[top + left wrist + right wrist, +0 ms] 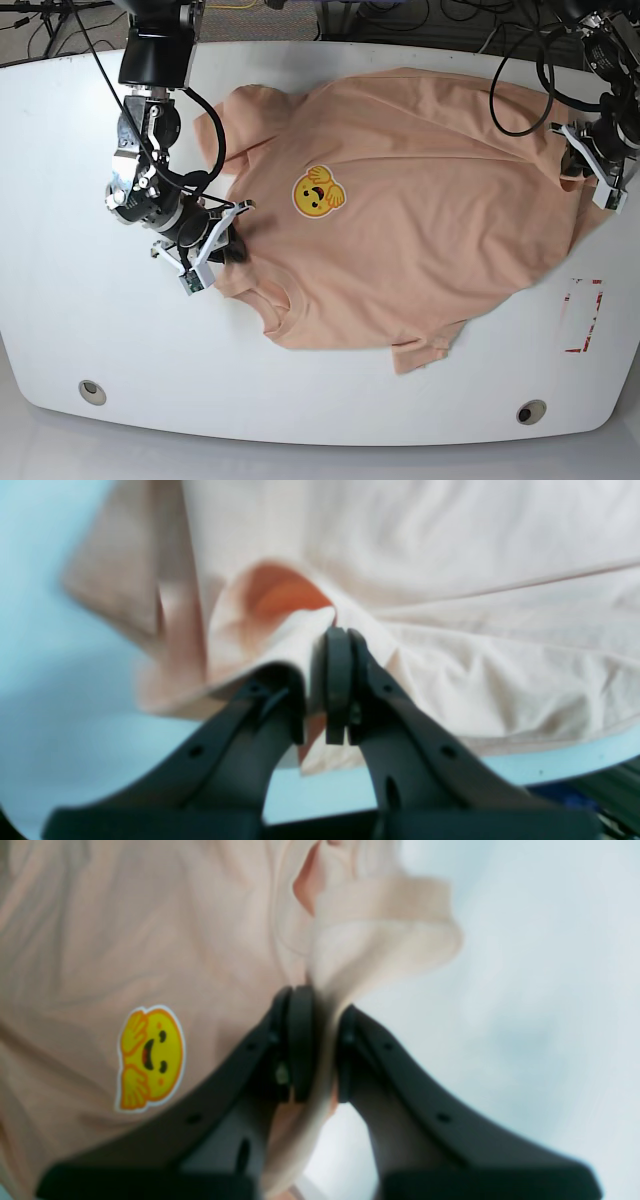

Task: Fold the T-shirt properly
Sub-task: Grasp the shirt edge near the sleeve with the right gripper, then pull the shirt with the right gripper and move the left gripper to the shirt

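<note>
On the white tabletop [60,330] the T-shirt [420,200] lies spread, emoji print [317,192] up. Nearest, the right claw [320,1045] pinches a fold of fabric by the sleeve — jaws clamped on cloth. Farther off, the left claw [325,680] grips the bunched opposite edge, lifted high.

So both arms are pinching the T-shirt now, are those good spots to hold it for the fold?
Probably yes. The right gripper clamps the shoulder beside the collar, the left gripper a bunched edge at the far end of the T-shirt. Holding opposite ends from outside lets the spread cloth lift evenly.
</note>
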